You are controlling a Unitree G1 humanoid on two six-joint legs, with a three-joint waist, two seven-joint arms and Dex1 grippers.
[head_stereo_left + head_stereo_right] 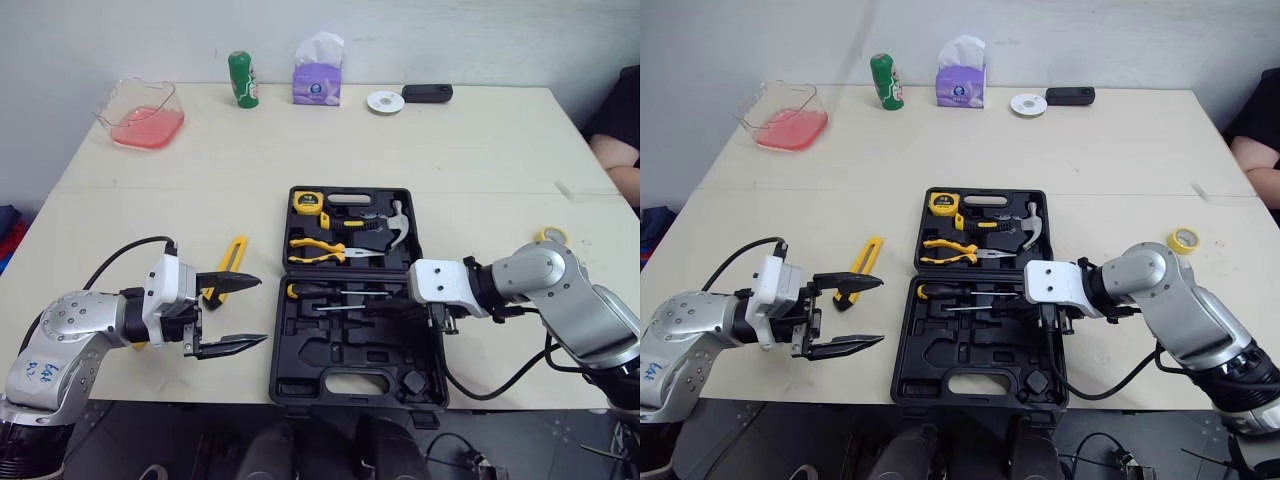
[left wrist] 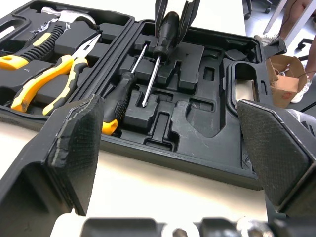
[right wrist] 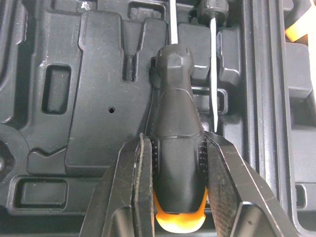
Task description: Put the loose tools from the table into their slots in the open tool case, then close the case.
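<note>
The right gripper (image 3: 178, 144) is clamped on the black handle of a screwdriver (image 3: 173, 98). The screwdriver's shaft points down into the slots in the near half of the open tool case (image 1: 280, 380), just beside a second screwdriver (image 2: 121, 96) already lying there. The far half holds pliers (image 1: 315, 250), a hammer (image 1: 395, 225) and a tape measure (image 1: 307, 202). The left gripper (image 1: 260, 311) hovers with its fingers spread wide beside the case's left edge, near a yellow tool (image 1: 862, 265) lying loose on the table (image 1: 450, 140).
</note>
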